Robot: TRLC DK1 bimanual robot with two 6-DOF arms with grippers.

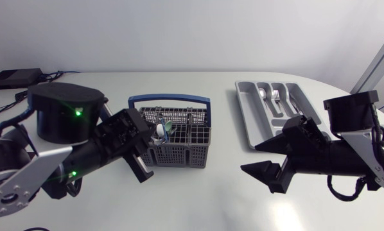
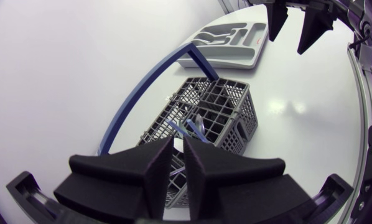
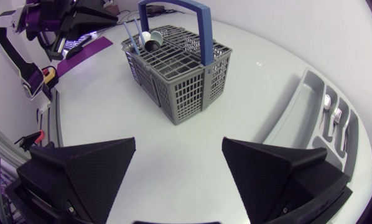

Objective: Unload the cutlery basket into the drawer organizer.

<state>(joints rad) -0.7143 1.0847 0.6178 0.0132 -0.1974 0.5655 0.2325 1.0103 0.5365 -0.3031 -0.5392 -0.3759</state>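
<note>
Head camera looks down from high up. Left wrist camera sits close over the basket (image 2: 237, 132). The right gripper (image 3: 179, 142) camera sees it farther ahead.

A white table (image 1: 198, 199) with a smooth, faintly glossy top fills the head view; its far edge curves round toward 2 o'clock. At about 10 o'clock, near the far edge, lies a flat black box (image 1: 15, 78). A thin dark cable (image 1: 54, 74) leaves the box toward 3 o'clock, along the edge. More dark cables (image 1: 0, 102) lie just at the box's 6 o'clock, near the table's 9 o'clock side. A patch of bright glare (image 1: 288, 215) sits on the tabletop at about 5 o'clock. Both wrist views show the same white surface (image 2: 61, 74) (image 3: 248, 93).
</note>
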